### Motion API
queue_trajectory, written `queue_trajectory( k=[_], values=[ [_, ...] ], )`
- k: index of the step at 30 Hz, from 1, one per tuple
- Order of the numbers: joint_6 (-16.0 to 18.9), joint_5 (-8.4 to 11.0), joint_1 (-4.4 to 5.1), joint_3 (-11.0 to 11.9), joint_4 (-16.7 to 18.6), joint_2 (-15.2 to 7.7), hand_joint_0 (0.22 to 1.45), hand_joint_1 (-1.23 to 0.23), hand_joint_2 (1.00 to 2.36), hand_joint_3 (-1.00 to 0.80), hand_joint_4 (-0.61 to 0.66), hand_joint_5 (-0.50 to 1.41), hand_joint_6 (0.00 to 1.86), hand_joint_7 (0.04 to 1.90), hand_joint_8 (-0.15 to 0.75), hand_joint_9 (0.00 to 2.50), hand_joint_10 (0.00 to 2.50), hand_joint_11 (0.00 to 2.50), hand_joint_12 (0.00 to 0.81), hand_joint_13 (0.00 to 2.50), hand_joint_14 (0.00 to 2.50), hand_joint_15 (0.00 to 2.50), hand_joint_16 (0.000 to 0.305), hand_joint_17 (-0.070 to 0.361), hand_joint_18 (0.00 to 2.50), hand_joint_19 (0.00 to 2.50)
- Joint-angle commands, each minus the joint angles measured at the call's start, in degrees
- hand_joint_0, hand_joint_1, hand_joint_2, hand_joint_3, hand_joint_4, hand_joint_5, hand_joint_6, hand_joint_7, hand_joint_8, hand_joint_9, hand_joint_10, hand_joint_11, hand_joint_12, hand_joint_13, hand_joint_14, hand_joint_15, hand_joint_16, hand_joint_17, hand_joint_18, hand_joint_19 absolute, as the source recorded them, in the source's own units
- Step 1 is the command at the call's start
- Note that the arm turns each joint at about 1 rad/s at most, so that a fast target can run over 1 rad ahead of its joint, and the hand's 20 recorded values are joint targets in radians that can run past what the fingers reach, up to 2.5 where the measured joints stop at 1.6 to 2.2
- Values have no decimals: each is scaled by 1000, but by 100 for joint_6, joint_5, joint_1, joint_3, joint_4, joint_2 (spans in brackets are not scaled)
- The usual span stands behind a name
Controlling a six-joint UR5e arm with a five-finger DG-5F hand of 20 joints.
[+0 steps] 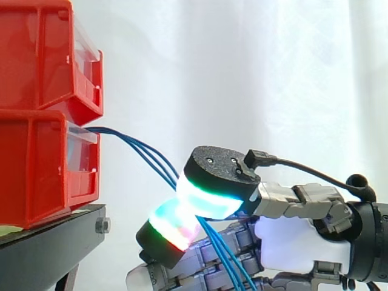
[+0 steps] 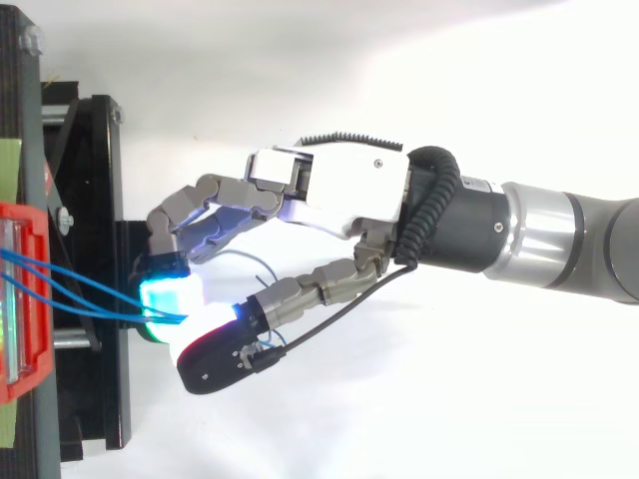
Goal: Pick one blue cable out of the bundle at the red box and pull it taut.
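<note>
Several thin blue cables (image 1: 142, 151) come out of the lower red box (image 1: 42, 170) and slope down to the right into my hand (image 1: 297, 248). In the top view the cables (image 2: 80, 289) run from the red box (image 2: 30, 384) at the left edge and converge between a cyan-glowing fingertip (image 2: 170, 297) and the white-glowing thumb pad (image 2: 210, 331). My hand (image 2: 339, 190) reaches in from the right, its fingers curled, pinching the cables where they meet. Below the pinch the cables (image 1: 225, 264) hang on downwards across the fingers. They look slightly slack near the box.
A second red bin (image 1: 42, 54) is stacked on the lower one. Both rest on a black stand (image 1: 54, 242), seen from above (image 2: 100, 200) just left of my fingertips. White curtain and white floor surround the arm.
</note>
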Motion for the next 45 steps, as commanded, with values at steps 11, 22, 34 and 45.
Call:
queue_trajectory(
  k=[11, 22, 34, 45],
  values=[
    [97, -9, 4, 62, -18, 0, 737, -961, 1023, -169, 23, -180, 911, 1352, 336, 663, 10, 388, 404, 609, 6, 179, 54, 120, 676, 235],
    [149, -18, -5, 71, -27, 0, 793, -978, 1019, -255, 32, -196, 928, 1183, 311, 620, 9, 371, 396, 582, 6, 177, 53, 119, 644, 210],
    [185, -18, -5, 71, -27, 0, 817, -963, 1000, -500, -21, -221, 915, 1111, 246, 557, 8, 345, 386, 562, 5, 155, 52, 118, 649, 171],
    [185, -18, -5, 80, -27, 0, 541, -944, 1000, -500, 84, -205, 905, 1089, 286, 635, 9, 377, 409, 597, 6, 188, 55, 124, 680, 260]
  ],
)
